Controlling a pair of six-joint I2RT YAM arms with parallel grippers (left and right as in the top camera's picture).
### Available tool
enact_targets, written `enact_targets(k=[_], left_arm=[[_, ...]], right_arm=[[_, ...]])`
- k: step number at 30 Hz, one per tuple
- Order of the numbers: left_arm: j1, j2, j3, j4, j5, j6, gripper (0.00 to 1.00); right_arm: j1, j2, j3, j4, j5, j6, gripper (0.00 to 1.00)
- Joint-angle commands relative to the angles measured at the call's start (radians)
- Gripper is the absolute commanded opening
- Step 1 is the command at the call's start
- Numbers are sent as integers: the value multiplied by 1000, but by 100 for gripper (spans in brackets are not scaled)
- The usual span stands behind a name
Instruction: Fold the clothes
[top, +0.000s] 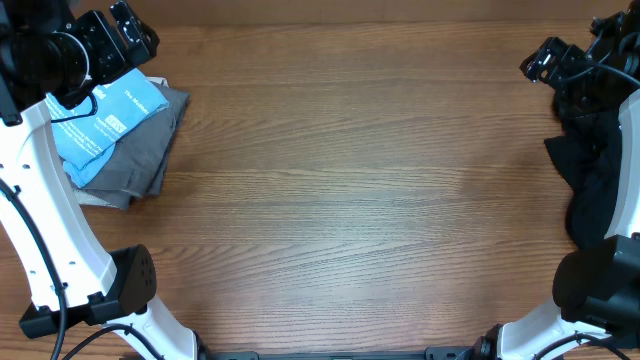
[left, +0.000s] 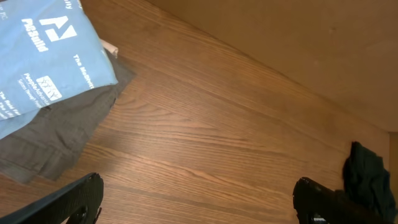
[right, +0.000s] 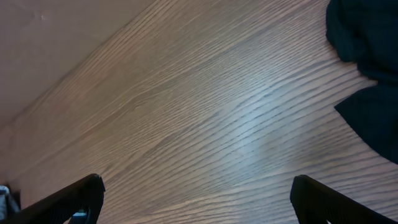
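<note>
A folded light blue T-shirt (top: 108, 124) with small white lettering lies on top of a folded grey garment (top: 150, 150) at the table's far left. My left gripper (top: 135, 30) hovers just behind that stack, open, with nothing between its fingers. In the left wrist view the blue shirt (left: 43, 56) fills the upper left corner, and the open left gripper (left: 199, 199) has bare wood under it. My right gripper (top: 537, 60) stands open at the far right, next to a heap of dark clothes (top: 595, 170). The right wrist view shows the open right gripper (right: 196, 199) over bare table.
A pale cloth edge (top: 95, 200) peeks out under the grey garment. The dark heap (right: 367, 37) sits at the upper right of the right wrist view, and part of it (left: 367, 177) shows far off in the left wrist view. Both arm bases stand at the front corners.
</note>
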Motion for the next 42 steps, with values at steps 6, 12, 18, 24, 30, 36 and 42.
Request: enact_targets(k=[6, 12, 18, 24, 30, 36, 42], left_arm=[[-13, -8, -4, -2, 29, 29, 100], [-13, -8, -4, -2, 29, 29, 100], [-13, -8, -4, -2, 29, 29, 100], [-13, -8, -4, -2, 29, 29, 100], [-13, -8, -4, -2, 29, 29, 100], [-13, -8, -4, -2, 29, 29, 100], [-13, -8, -4, -2, 29, 29, 100]], right_arm=[[2, -2, 0, 5, 6, 1, 100], [2, -2, 0, 5, 6, 1, 100], [2, -2, 0, 5, 6, 1, 100], [2, -2, 0, 5, 6, 1, 100], [16, -4, 0, 5, 7, 1, 100], [142, -209, 0, 5, 6, 1, 100], [356, -512, 0, 5, 6, 1, 100]])
